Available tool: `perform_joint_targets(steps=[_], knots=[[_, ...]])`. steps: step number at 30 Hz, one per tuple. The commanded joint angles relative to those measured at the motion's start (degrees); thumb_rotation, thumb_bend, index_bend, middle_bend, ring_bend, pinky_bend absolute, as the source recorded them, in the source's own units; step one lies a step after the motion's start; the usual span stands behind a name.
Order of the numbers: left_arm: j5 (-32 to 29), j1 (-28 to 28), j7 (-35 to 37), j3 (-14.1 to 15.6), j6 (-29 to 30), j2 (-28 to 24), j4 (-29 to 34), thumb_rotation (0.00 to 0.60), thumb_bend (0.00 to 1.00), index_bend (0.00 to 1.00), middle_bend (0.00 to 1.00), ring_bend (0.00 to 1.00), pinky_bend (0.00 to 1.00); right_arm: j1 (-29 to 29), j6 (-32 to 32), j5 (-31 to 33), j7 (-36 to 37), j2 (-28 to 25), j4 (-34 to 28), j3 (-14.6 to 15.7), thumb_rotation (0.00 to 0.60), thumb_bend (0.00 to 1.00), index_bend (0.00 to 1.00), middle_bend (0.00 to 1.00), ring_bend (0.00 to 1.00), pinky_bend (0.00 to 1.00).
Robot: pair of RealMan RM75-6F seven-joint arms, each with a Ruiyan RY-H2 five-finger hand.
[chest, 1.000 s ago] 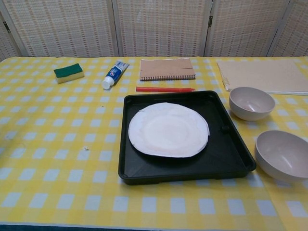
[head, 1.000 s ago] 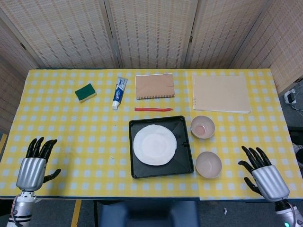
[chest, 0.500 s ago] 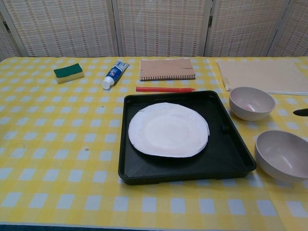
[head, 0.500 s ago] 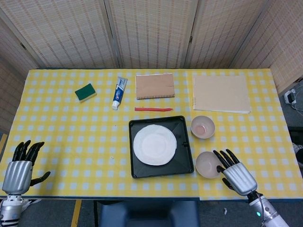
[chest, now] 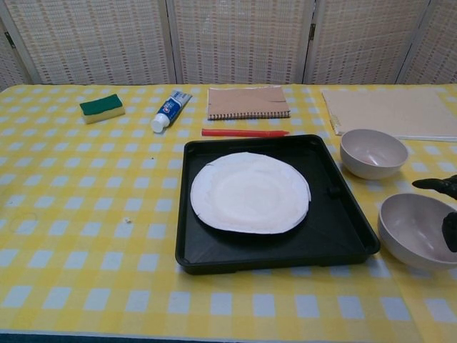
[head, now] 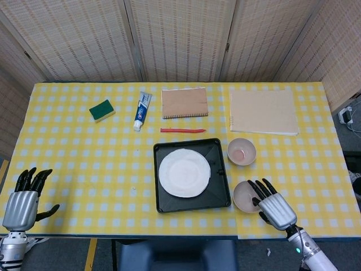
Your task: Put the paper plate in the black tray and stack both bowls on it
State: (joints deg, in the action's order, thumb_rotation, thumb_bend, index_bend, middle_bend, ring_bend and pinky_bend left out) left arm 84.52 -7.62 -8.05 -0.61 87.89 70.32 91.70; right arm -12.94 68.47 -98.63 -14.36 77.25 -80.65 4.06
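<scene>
A: Tray contents?
B: The paper plate (head: pixel 184 172) lies flat in the black tray (head: pixel 220 197), roughly centred. The tray sits on the yellow checked table (head: pixel 101 164).

A: Bowls?
B: Both are outside the tray, on its right. The far bowl (head: pixel 241 151) stands upright just beside the tray's upper right corner, with a pinkish patch inside. The near bowl (head: pixel 246 196) stands upright just beside the tray's lower right corner. Neither is on the plate.

A: Right hand?
B: The right hand (head: pixel 273 204) is over the near bowl's right side, fingers apart and extended, fingertips (head: pixel 252 186) above the rim. Nothing is in its grasp. In the chest view only dark fingertips (chest: pixel 437 184) show at the right edge, above that bowl. Contact with the rim: cannot tell.

A: Left hand?
B: The left hand (head: pixel 22 199) is at the table's near left corner, well apart from the tray, fingers spread, holding nothing.

A: Other items?
B: Along the far side: green sponge (head: pixel 101 110), toothpaste tube (head: pixel 141 110), brown notebook (head: pixel 184 102), beige pad (head: pixel 263 111). A red pen (head: pixel 182 130) lies between the notebook and the tray.
</scene>
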Motion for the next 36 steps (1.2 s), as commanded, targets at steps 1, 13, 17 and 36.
perform_joint_targets(steps=[1, 13, 17, 36], knots=[[-0.1, 0.0, 0.0, -0.1, -0.5, -0.1, 0.1, 0.600, 0.18, 0.16, 0.19, 0.04, 0.00, -0.7, -0.4, 0.2, 0.6, 1.2, 1.3, -0.2, 0.600, 0.38, 0.53, 0.00, 0.00, 0.00], [-0.4, -0.1, 0.5, -0.4, -2.6, -0.9, 0.4, 0.600, 0.18, 0.16, 0.18, 0.04, 0.00, -1.9, 1.5, 0.1, 1.6, 2.7, 2.4, -0.4, 0.600, 0.38, 0.66, 0.06, 0.02, 0.00], [-0.4, -0.1, 0.5, -0.5, -3.1, -0.9, 0.5, 0.600, 0.19, 0.15, 0.18, 0.04, 0.00, -2.6, 3.0, -0.9, 1.3, 1.8, 0.8, -0.9, 0.600, 0.38, 0.67, 0.06, 0.03, 0.00], [-0.5, -0.2, 0.5, -0.8, -4.7, -0.9, 0.5, 0.600, 0.19, 0.14, 0.18, 0.04, 0.00, -18.2, -15.7, 12.5, -6.9, 2.6, -11.3, -12.4, 0.600, 0.38, 0.68, 0.07, 0.04, 0.00]])
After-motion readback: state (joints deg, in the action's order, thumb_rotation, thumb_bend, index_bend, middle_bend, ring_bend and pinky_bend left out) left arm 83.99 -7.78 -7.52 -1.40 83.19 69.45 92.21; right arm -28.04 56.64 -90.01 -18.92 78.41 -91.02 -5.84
